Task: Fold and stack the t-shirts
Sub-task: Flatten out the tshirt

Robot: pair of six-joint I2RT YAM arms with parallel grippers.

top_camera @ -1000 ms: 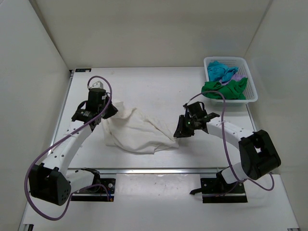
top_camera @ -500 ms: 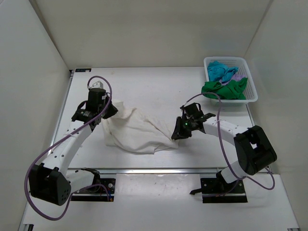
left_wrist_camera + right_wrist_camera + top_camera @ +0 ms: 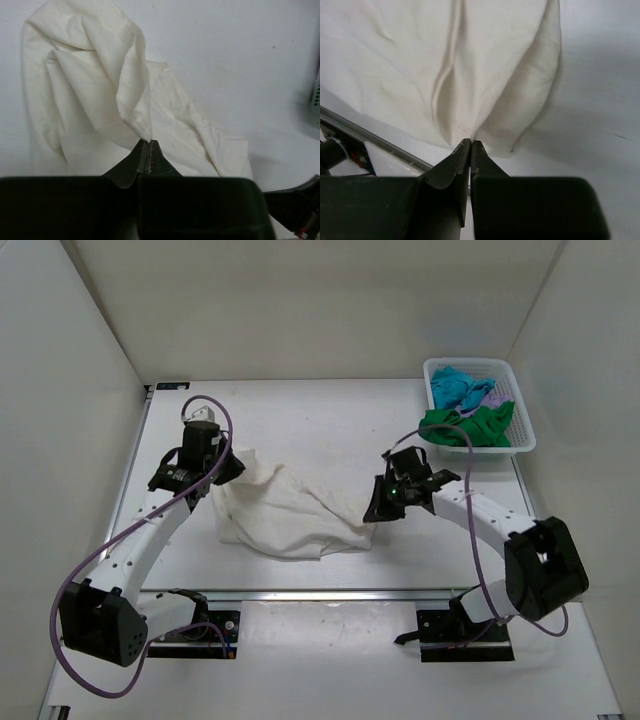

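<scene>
1 cream t-shirt [image 3: 290,515] — 3 in basket [image 3: 470,362]

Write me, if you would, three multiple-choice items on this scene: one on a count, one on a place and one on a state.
1. How many coloured t-shirts lie in the basket?
A. One
B. Three
C. Five

2. Where does the cream-white t-shirt lie?
A. On the table
B. Draped over the basket's rim
C. On the floor

3. In what state is the right gripper?
A. Wide open
B. Shut on the basket's rim
C. Shut on the cream-white t-shirt

Answers:
1 B: a green t-shirt, a turquoise-blue t-shirt and a lilac t-shirt show there.
2 A: it lies rumpled on the tabletop, well away from the basket.
3 C: the right wrist view shows its fingers closed together on the cloth's edge.
</scene>
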